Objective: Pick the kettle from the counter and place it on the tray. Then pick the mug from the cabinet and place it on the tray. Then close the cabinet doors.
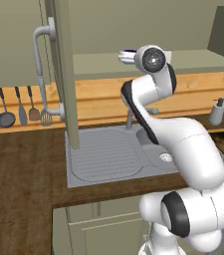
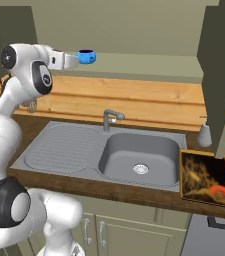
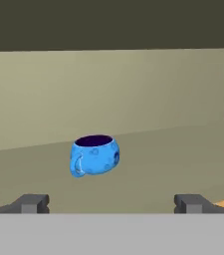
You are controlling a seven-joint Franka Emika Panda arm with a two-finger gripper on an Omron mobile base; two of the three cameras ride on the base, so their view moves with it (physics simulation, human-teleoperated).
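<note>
Your jaws [image 3: 111, 203] are standing wide apart and gripping nothing, lined up on the mug [image 3: 94, 155], which is sitting upright on the cabinet [image 2: 149, 67] shelf, so the mug step is just starting. On the counter [image 2: 134, 192] the tray [image 2: 204, 179] seems to be carrying no kettle, only a reddish patch you can't identify. The doors [image 1: 63, 74] are hanging open, waiting for last.

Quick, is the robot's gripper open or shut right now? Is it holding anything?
Gripper: open, holding nothing; the blue mug sits ahead of it on the cabinet shelf, untouched.
</note>
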